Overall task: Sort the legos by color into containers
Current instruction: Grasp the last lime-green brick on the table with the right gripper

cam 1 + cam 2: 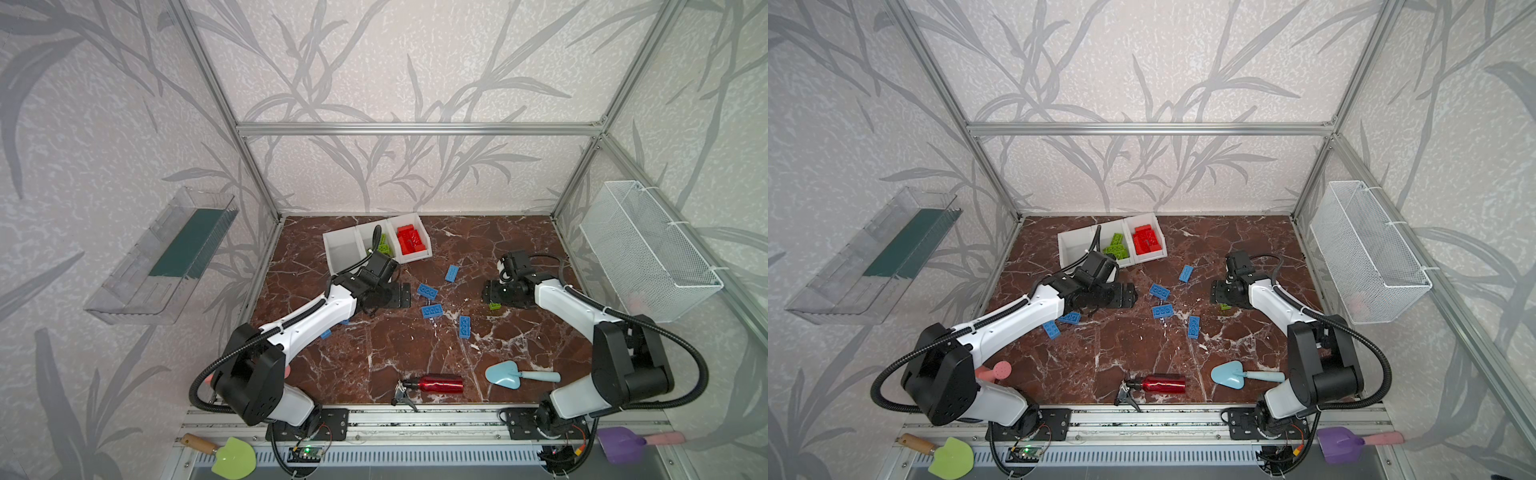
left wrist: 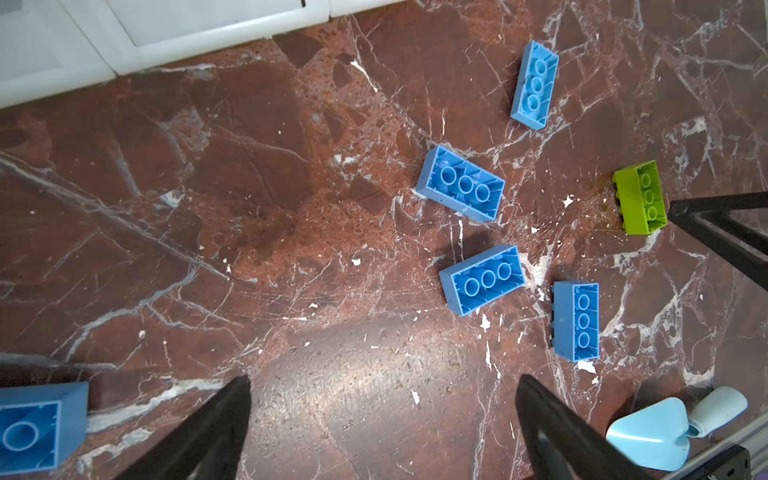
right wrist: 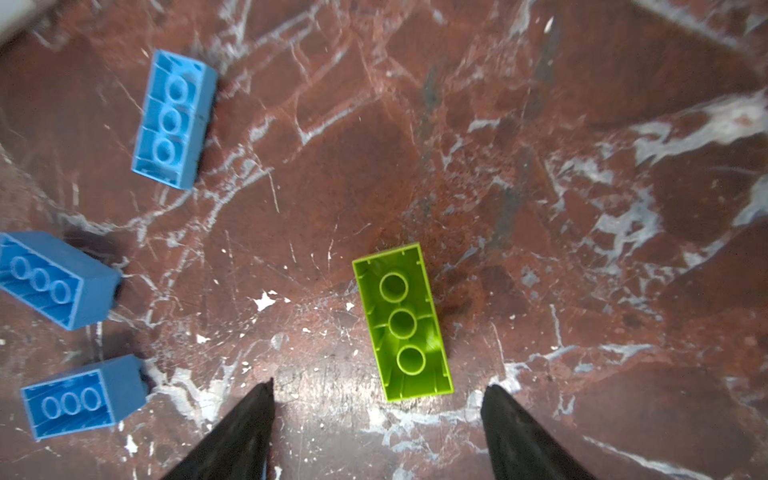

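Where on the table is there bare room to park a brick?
Bare marble: the strip between the blue bricks and the red bottle, and the back right corner past the bins. Crowded: the centre, where blue bricks lie between the left claw and the right claw by a green brick; the front edge, with bottle and blue trowel.

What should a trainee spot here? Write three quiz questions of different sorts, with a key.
1. True or false: the lime brick on the table lies studs up.
2. Multiple choice: which colour has no brick yet in the containers? A red, B blue, C lime.
3. Count: how many blue bricks show on the table in a top view?

Key: 1 false, its hollow underside faces up. 2 B. 3 six.
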You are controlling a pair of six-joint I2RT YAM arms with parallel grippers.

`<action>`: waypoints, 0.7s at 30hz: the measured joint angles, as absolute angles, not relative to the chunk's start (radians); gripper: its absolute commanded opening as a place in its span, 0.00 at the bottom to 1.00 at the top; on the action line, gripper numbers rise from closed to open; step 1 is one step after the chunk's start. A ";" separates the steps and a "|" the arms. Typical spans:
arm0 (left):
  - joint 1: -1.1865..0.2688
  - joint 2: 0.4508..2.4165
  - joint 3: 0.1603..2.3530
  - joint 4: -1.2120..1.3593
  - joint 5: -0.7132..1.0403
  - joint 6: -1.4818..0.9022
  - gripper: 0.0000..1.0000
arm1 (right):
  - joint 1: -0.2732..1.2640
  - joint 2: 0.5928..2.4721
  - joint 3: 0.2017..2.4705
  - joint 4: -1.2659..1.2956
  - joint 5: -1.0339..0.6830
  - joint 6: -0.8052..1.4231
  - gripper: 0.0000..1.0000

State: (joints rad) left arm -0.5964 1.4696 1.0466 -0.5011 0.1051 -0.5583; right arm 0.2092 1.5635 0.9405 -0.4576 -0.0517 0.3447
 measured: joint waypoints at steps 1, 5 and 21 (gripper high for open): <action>-0.596 1.468 1.044 -0.501 0.104 -0.559 0.99 | 0.209 1.598 0.961 -0.471 -0.052 0.347 0.68; -0.596 1.456 1.043 -0.505 0.098 -0.558 0.99 | 0.208 1.723 1.031 -0.497 -0.052 0.350 0.61; -0.596 1.370 1.043 -0.562 0.032 -0.559 0.98 | 0.221 1.776 1.067 -0.532 -0.034 0.348 0.25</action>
